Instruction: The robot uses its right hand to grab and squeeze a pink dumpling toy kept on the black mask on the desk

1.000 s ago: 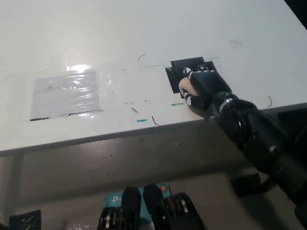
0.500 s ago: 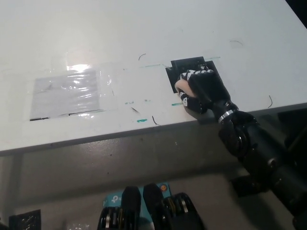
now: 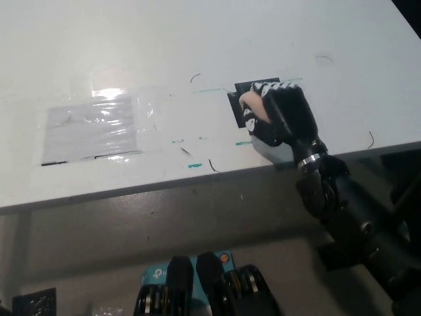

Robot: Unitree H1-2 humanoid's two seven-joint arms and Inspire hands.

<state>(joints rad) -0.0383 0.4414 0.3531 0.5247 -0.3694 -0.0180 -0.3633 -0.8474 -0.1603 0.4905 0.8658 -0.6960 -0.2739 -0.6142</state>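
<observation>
While its fingers curl over a small, soft pink dumpling toy (image 3: 250,101), the robot's black right hand (image 3: 279,118) sits clamped on the toy near the desk's front edge, at about two o'clock from the middle of the head view. Only a pale pink sliver of the toy shows at the hand's nine o'clock side; the rest is hidden under the palm and fingers. The toy is held a little above a flat black square mask (image 3: 238,105) fixed to the smooth white desk (image 3: 197,46), and a dark corner of that mask peeks out to the toy's eight o'clock. The black forearm runs off toward five o'clock, past the desk's edge.

At about nine o'clock from the hand, well apart from it, a glossy clear plastic sheet (image 3: 92,128) lies taped flat over a grey patch, catching a glare. Short green tape marks (image 3: 194,166) and thin black pen strokes dot the desk between the sheet and the mask. The white left hand does not appear in this view.

By the look of the grip, the squeeze is under way. The risk is that the soft toy, held mostly from above, could squirt out sideways toward nine o'clock if pressure lands unevenly, or that the fingers press through it and drag the mask across the slick surface.
</observation>
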